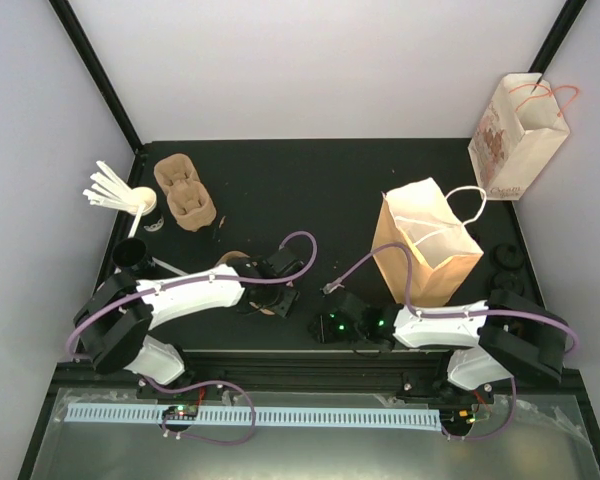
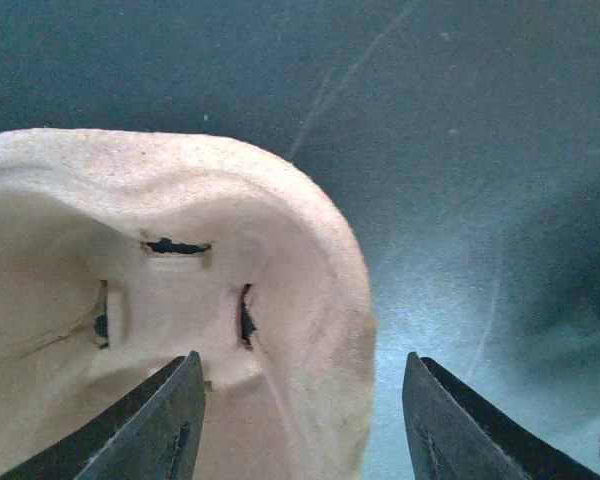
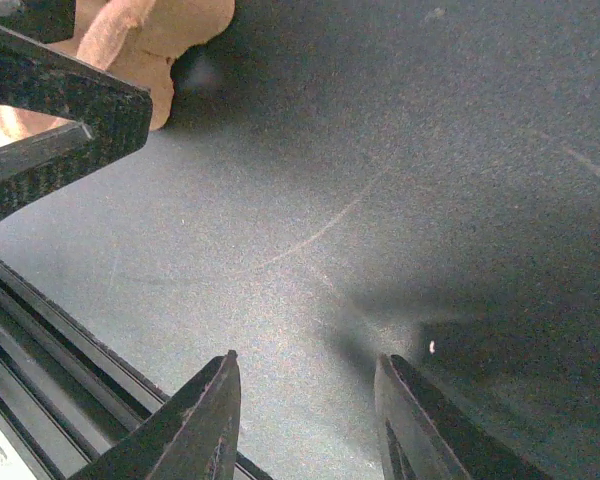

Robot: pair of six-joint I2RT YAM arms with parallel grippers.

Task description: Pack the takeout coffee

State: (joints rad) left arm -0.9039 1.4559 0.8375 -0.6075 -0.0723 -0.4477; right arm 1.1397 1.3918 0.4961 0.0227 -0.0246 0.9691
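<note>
Left gripper (image 2: pixel 302 375) is open, its fingers spread over the rim of a pulp cup carrier (image 2: pixel 160 190) and gripping nothing. Right gripper (image 3: pixel 308 362) is also open, low over the black table (image 3: pixel 400 180). The cream cup (image 1: pixel 140 203) sits far left by the white stirrers (image 1: pixel 108 186), well apart from both grippers and the open brown bag (image 1: pixel 425 250).

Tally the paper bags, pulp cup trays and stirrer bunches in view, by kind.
Paper bags with handles, one brown, one white printed: 2
Tan moulded-pulp cup trays: 2
Bunch of white plastic stirrers: 1
Total: 5
</note>
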